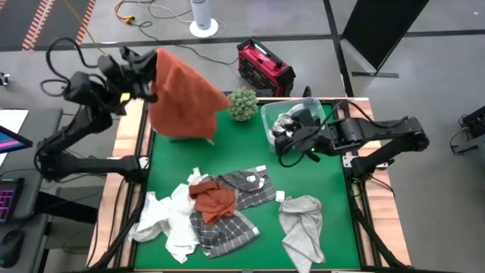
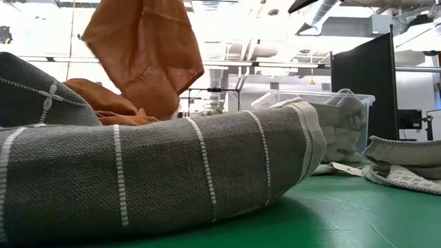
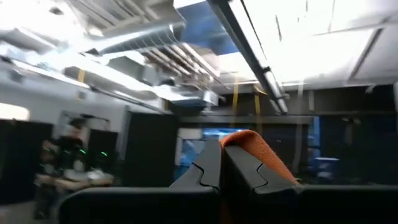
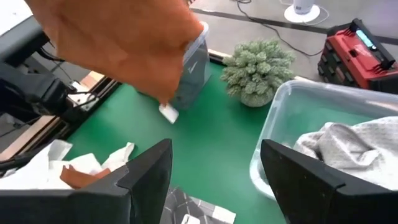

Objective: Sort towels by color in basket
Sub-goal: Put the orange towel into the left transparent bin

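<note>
My left gripper [image 1: 154, 76] is raised at the table's far left, shut on a rust-orange towel [image 1: 182, 95]. The towel hangs spread wide above the table and also shows in the low view [image 2: 148, 52]. My right gripper [image 4: 214, 180] is open and empty beside a clear bin [image 1: 267, 121] at the far right; the bin holds light cloths [image 4: 348, 146]. On the green table lies a pile: white towels [image 1: 170, 220], another rust-orange towel [image 1: 212, 199], a dark grey plaid towel [image 1: 227, 227] and a dark grey towel [image 1: 254, 186]; a light grey towel [image 1: 303, 227] lies apart, to the right of it. My left gripper pinches a bunched bit of the towel's upper edge [image 3: 252, 146] between its two shut fingers [image 3: 208, 168], which point upward and away. The towel drapes over and hangs below the fingers, lifted clear of the table, with its white tag [image 4: 168, 112] at the lower corner.
A second clear bin [image 4: 194, 65] stands at the far left of the table, mostly hidden behind the hanging towel. A small potted plant [image 1: 242, 104] sits at the far edge between the bins. A red box [image 1: 265, 67] lies on the floor beyond the table.
</note>
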